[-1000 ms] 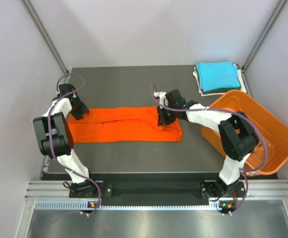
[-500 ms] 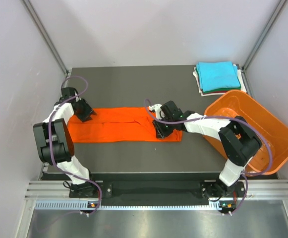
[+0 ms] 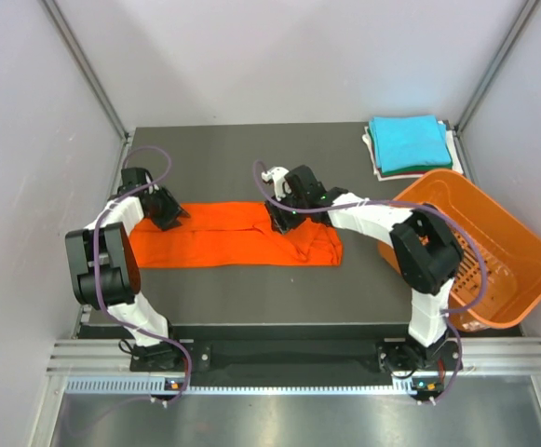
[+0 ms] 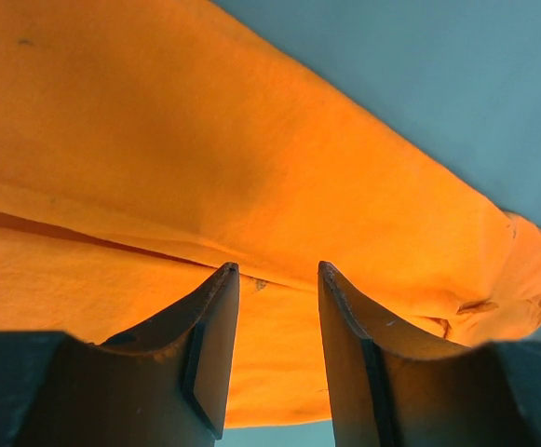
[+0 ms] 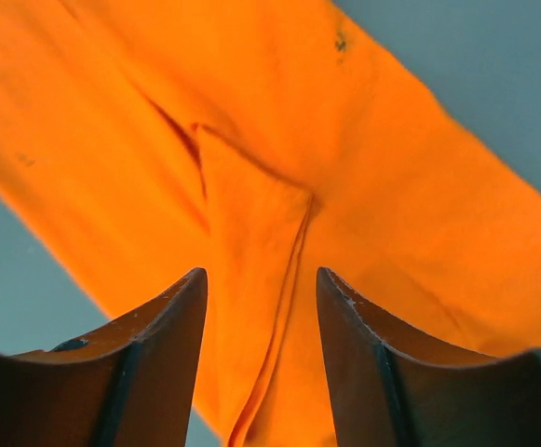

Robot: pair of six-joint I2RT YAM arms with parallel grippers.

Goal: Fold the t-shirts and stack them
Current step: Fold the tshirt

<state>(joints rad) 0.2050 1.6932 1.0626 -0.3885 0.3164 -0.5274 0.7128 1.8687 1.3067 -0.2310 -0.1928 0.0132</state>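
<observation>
Orange t-shirt (image 3: pixel 223 235) lies on the desk as a long folded strip, left of the basket (image 3: pixel 507 247). Left end effector (image 4: pixel 275 270) and right end effector (image 5: pixel 261 275) hover over it, jaws apart, gripping nothing. Next, probably: pinch one end, fold across, then move it to the stack (image 3: pixel 408 142) behind the basket.

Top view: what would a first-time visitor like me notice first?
A bright orange t-shirt lies as a long folded strip across the dark table, the left arm and right arm reaching onto it. In the far right corner sits a folded turquoise shirt, next to a big orange basket.
</observation>
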